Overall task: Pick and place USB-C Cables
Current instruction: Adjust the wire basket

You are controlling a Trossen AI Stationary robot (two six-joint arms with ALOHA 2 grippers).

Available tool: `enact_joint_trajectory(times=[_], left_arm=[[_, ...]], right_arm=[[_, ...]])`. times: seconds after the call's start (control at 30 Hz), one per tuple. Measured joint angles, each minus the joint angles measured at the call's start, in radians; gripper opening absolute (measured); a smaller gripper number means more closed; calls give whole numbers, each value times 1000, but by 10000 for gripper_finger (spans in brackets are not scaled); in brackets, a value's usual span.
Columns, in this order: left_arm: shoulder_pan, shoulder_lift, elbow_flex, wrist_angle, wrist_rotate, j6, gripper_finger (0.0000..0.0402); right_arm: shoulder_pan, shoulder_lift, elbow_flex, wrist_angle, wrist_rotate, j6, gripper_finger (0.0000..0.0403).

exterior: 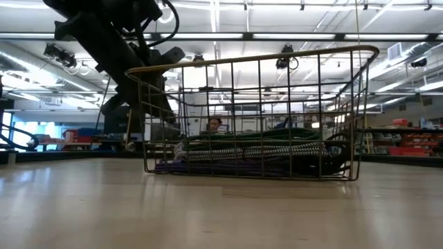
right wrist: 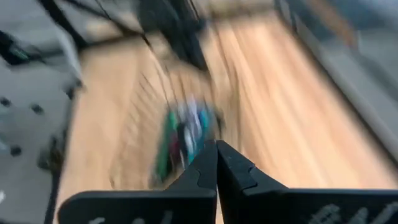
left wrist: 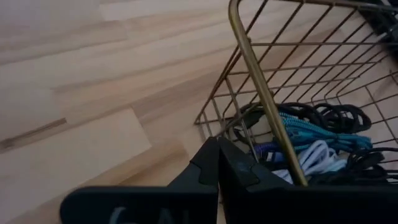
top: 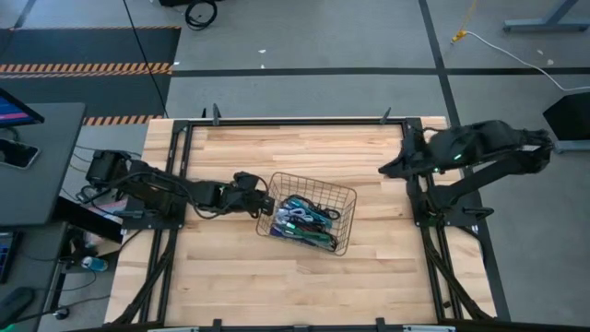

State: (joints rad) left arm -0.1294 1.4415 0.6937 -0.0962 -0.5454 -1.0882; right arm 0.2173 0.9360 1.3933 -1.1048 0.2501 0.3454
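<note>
High view is showing the left gripper (top: 267, 205), closed and empty, sitting at the wire basket (top: 343, 195) holding the USB-C Cables (top: 307, 221). Right gripper (top: 385, 169), closed too, is hovering near the table's far right edge.

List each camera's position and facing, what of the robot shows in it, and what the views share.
High view: overhead, straight down on the table; both arms, left hand at the basket, right hand at the table's right edge.
Low view: table height, level through the basket to the cables; one arm.
Left wrist view: past the shut left hand at the basket's rim.
Right wrist view: past the shut right hand, blurred, along the table.
All share the basket.
</note>
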Motion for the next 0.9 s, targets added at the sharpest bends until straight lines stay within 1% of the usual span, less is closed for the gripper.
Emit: enact_joint_trajectory(times=[0.1,0.2,0.3,0.43,0.57,0.7,0.8,0.9], left_arm=[[-9,-3,0,1,-2,0,2],[-15,-4,3,7,-27,1,2],[-22,-25,36,-3,-77,52,2],[-13,-59,103,-60,-90,141,2],[-11,-78,206,-270,-90,183,2],[-12,-82,337,-567,-100,171,2],[-13,-82,421,-738,-110,151,2],[-13,-82,479,-832,-135,150,2]], right_arm=[[3,1,-68,-173,-3,192,1],[28,-3,-168,-226,-34,326,1],[58,-6,-275,-173,-61,397,1],[89,-6,-418,27,-90,451,1],[124,3,-560,240,-145,501,0],[168,10,-649,275,-204,600,0],[202,10,-681,290,-203,671,0],[221,9,-704,377,-159,697,0]])
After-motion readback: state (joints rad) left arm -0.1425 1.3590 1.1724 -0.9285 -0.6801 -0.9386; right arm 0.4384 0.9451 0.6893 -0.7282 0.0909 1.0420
